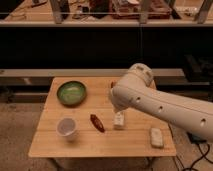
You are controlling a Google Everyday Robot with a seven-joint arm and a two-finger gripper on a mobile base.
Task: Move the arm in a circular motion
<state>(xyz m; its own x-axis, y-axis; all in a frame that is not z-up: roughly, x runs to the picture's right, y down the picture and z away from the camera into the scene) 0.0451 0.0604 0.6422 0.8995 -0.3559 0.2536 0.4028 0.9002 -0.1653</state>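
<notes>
The thick cream-white arm (160,105) reaches in from the lower right over the wooden table (50,145). Its rounded joint (136,76) is above the table's back right. The gripper (116,107) hangs at the arm's left end, pointing down well above a small white packet (119,120). It holds nothing that I can see.
On the table are a green bowl (71,93) at the back left, a white cup (66,128) at the front left, a red-brown snack (97,122) in the middle and a pale packet (156,137) at the front right. Dark shelving stands behind.
</notes>
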